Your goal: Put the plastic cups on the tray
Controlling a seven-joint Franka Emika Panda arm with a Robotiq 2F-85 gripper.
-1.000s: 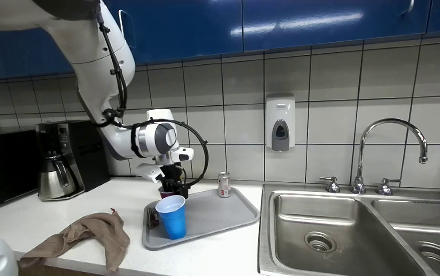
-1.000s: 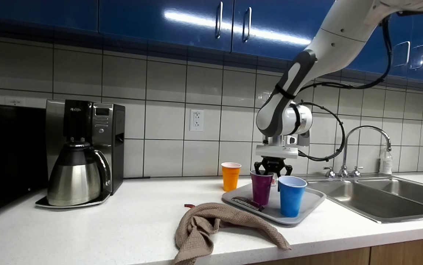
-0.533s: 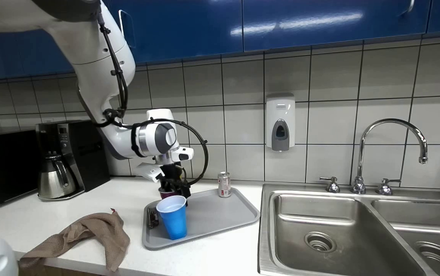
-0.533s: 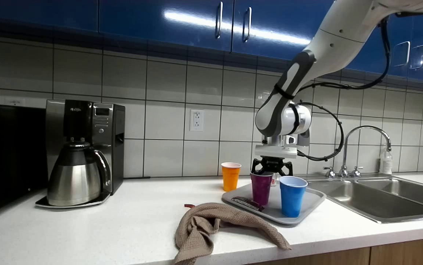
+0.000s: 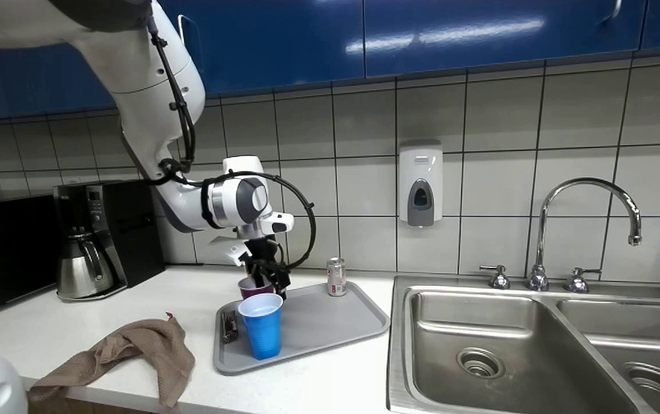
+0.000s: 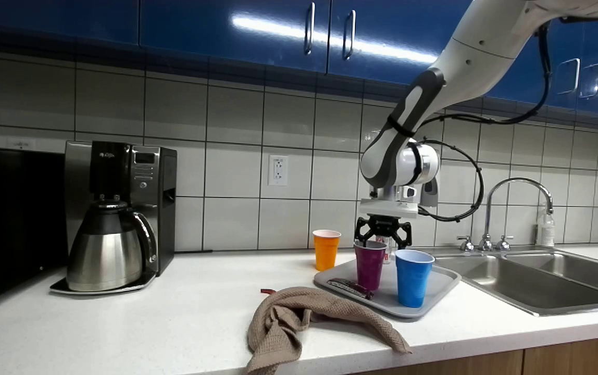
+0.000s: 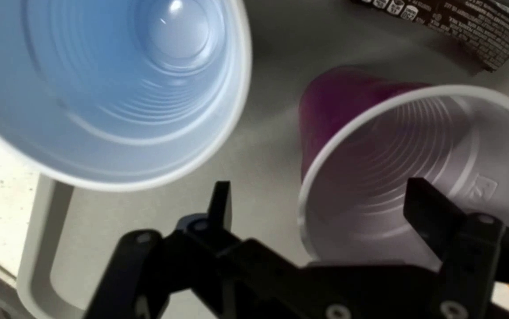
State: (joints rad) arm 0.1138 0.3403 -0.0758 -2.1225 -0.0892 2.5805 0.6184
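Blue cabinets (image 6: 200,31) hang over a white countertop (image 6: 174,323) bearing the grey tray (image 5: 330,322). Above the tray I hold the Robotiq gripper (image 7: 319,186), fingers spread, one at the mouth of the purple plastic cup (image 6: 369,268). That cup and the blue plastic cup (image 6: 412,284) stand on the tray; the orange plastic cup (image 6: 325,252) is just beside it.
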